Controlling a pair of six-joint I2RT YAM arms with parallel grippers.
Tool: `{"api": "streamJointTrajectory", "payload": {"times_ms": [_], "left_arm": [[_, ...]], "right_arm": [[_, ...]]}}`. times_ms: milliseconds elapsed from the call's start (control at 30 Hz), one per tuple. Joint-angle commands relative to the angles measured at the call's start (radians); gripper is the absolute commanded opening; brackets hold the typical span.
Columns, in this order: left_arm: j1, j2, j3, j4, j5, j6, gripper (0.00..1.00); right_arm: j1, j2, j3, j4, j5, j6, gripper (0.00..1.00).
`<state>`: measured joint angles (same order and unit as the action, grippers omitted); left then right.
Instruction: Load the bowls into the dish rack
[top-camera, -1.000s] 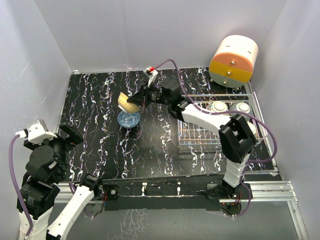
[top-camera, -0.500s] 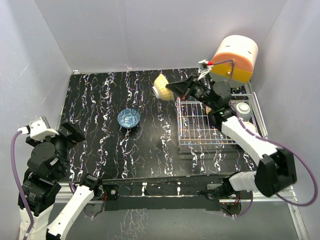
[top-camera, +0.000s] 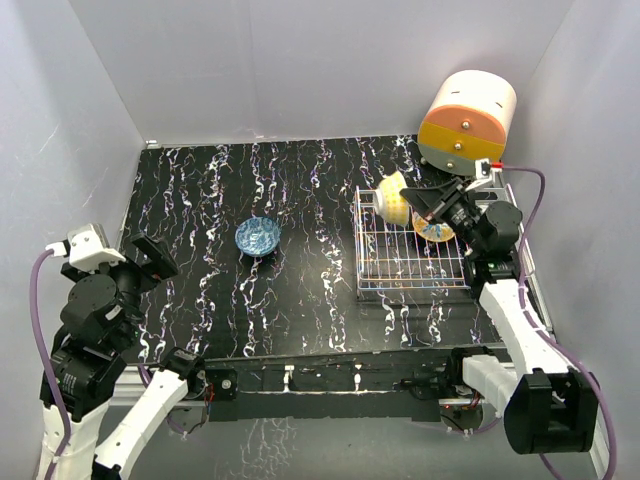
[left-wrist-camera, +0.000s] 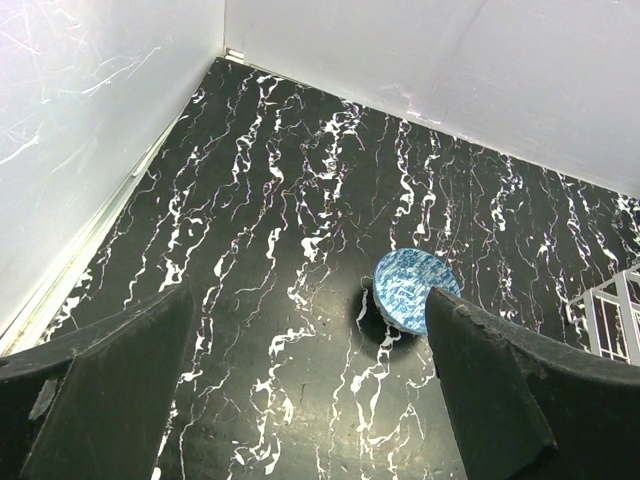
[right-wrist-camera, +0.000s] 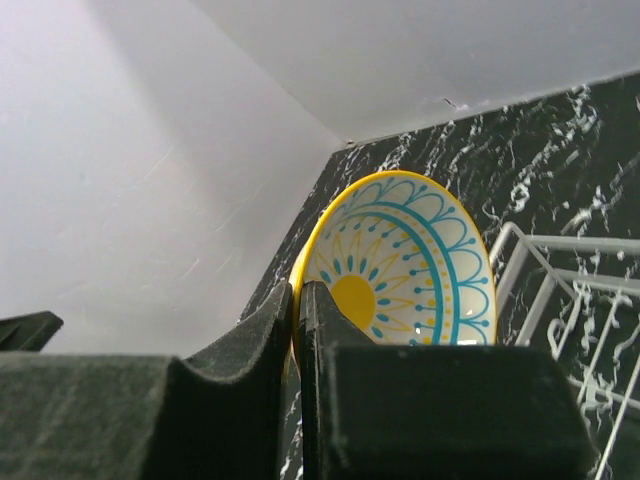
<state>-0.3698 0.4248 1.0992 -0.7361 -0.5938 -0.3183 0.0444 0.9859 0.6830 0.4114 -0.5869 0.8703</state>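
My right gripper is shut on the rim of a yellow bowl and holds it tilted above the back left part of the silver wire dish rack. In the right wrist view the bowl shows a yellow and blue floral inside, with its rim pinched between my fingers. Another painted bowl stands in the rack, partly hidden by the arm. A blue-patterned bowl sits on the black table and shows in the left wrist view. My left gripper is open and empty, high above the table's near left.
A round cream, orange and yellow drawer unit stands at the back right, behind the rack. White walls close in the black marbled table on three sides. A rack corner shows at the right edge of the left wrist view.
My right arm lifted the yellow bowl from beside the blue bowl and carried it right, to above the rack. The left arm shifted slightly.
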Motion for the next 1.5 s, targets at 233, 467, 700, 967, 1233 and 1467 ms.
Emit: {"api": "streamJointTrajectory", "payload": {"times_ms": [233, 467, 700, 967, 1233, 1467], "left_arm": [[-0.004, 0.028, 0.001, 0.033, 0.025, 0.001, 0.97], [-0.004, 0.031, -0.010, 0.036, 0.030, -0.006, 0.97], [-0.004, 0.028, -0.017, 0.036, 0.032, -0.013, 0.97], [-0.004, 0.026, -0.018, 0.030, 0.026, -0.017, 0.97], [-0.004, 0.028, -0.015, 0.026, 0.021, -0.019, 0.97], [-0.005, 0.027, -0.014, 0.020, 0.019, -0.018, 0.97]], "right_arm": [[-0.133, -0.040, -0.223, 0.204, -0.101, 0.284, 0.08], [-0.134, -0.018, -0.317, 0.267, -0.113, 0.371, 0.08], [-0.134, -0.004, -0.392, 0.275, -0.082, 0.384, 0.08], [-0.134, 0.081, -0.414, 0.364, -0.068, 0.413, 0.08], [-0.135, 0.177, -0.441, 0.418, -0.054, 0.427, 0.08], [-0.155, 0.230, -0.456, 0.405, -0.043, 0.413, 0.08]]}}
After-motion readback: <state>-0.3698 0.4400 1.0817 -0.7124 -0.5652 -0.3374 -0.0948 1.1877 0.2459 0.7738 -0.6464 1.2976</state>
